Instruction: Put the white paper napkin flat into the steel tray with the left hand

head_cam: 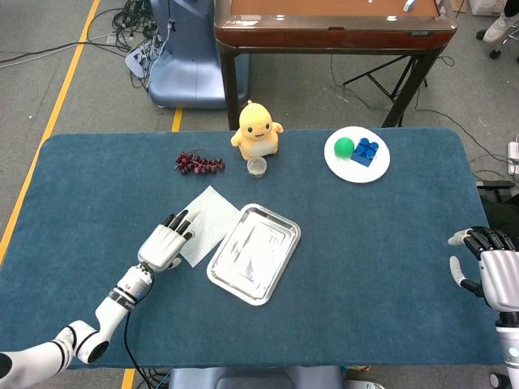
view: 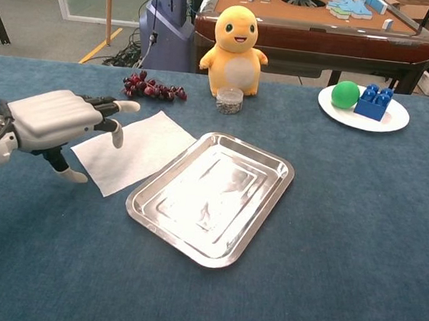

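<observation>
Bright, even light; sharp focus, soft shadows.

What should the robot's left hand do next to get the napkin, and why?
Probably lower onto the napkin and pinch its near edge. The left hand hovers open over that edge, holding nothing, and the napkin lies flat on the table beside the empty steel tray.
</observation>
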